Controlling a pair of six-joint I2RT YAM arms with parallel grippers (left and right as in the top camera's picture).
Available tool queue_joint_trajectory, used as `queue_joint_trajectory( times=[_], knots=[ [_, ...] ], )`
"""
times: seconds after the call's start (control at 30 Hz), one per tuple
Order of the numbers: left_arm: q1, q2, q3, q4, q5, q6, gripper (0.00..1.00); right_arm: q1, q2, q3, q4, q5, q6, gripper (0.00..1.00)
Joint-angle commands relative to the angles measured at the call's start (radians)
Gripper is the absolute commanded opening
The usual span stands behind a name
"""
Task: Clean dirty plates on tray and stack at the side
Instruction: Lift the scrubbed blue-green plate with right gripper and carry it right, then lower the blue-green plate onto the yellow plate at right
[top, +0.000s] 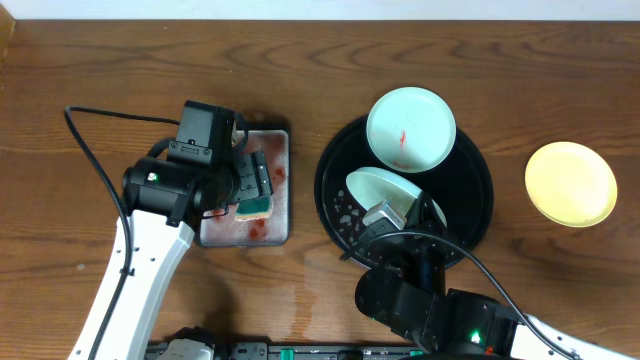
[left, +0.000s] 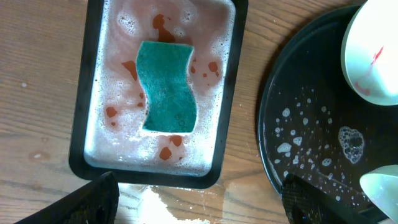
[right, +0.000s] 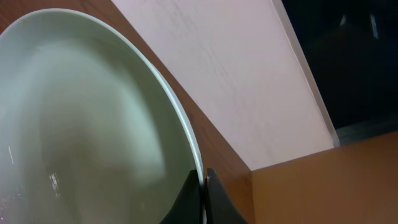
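Observation:
The round black tray (top: 468, 200) sits right of centre, flecked with suds (left: 311, 124). A mint-white plate (top: 410, 130) with a red smear rests on its far rim (left: 373, 56). My right gripper (top: 388, 216) is shut on the rim of a second mint-white plate (top: 382, 188), holding it tilted above the tray; the wrist view shows its face without any smear (right: 87, 124) and the jaws (right: 203, 186) pinching its edge. A pale yellow plate (top: 570, 183) lies on the bare wood to the right. My left gripper (left: 199, 199) hangs open over the green sponge (left: 166, 87), holding nothing.
The sponge lies in a small rectangular black tray (left: 79, 124) of reddish foam (top: 278, 215), left of the round tray. Light glares on the wood in front of it (left: 180, 208). Bare tabletop lies at the far left and the far right.

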Motion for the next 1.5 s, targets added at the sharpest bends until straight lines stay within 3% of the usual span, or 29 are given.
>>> queue_joint_trajectory(
  times=[0.0,0.23,0.37,0.47,0.53,0.57,0.67,0.8,0.83,1.0,1.13,1.37,1.4,1.43,1.47],
  knots=[
    [0.003,-0.003,0.004,-0.003,0.006,0.009,0.84,0.011,-0.006,0.004,0.007,0.037,-0.004,0.01],
    [0.003,-0.003,0.004,-0.003,0.006,0.009,0.84,-0.031,-0.006,0.004,0.015,0.018,0.089,0.01],
    [0.003,-0.003,0.004,-0.003,0.006,0.009,0.84,-0.15,-0.006,0.004,0.008,-0.083,0.287,0.01],
    [0.003,-0.003,0.004,-0.003,0.006,0.009,0.84,-0.345,-0.006,0.004,0.009,-0.32,0.432,0.01],
    [0.003,-0.003,0.004,-0.003,0.006,0.009,0.84,-0.487,-0.006,0.004,0.025,-0.522,0.444,0.01],
    [0.003,-0.003,0.004,-0.003,0.006,0.009,0.84,-0.653,-0.008,0.008,0.038,-0.775,0.445,0.01],
    [0.003,-0.003,0.004,-0.003,0.006,0.009,0.84,-0.909,-0.008,0.019,0.039,-1.12,0.445,0.01],
    [0.003,-0.003,0.004,-0.003,0.006,0.009,0.84,-1.262,-0.002,0.02,0.035,-1.449,0.483,0.01],
    [0.003,-0.003,0.004,-0.003,0.006,0.009,0.84,-1.419,0.014,0.02,0.035,-1.515,0.507,0.01],
    [0.003,-0.003,0.004,-0.003,0.006,0.009,0.84,-1.755,0.106,0.02,0.08,-1.519,0.589,0.01],
    [0.003,-0.003,0.004,-0.003,0.006,0.009,0.84,-1.923,0.273,0.02,0.179,-1.486,0.625,0.01],
    [0.003,-0.003,0.004,-0.003,0.006,0.009,0.84,-1.976,0.486,0.02,0.264,-1.408,0.612,0.01],
    [0.003,-0.003,0.004,-0.003,0.006,0.009,0.84,-1.976,0.494,0.02,0.27,-1.413,0.613,0.05],
    [0.003,-0.003,0.004,-0.003,0.006,0.009,0.84,-1.976,0.496,0.02,0.275,-1.439,0.613,0.22],
    [0.003,-0.003,0.004,-0.003,0.006,0.009,0.84,-1.976,0.489,0.022,0.278,-1.483,0.612,0.3]
  ],
)
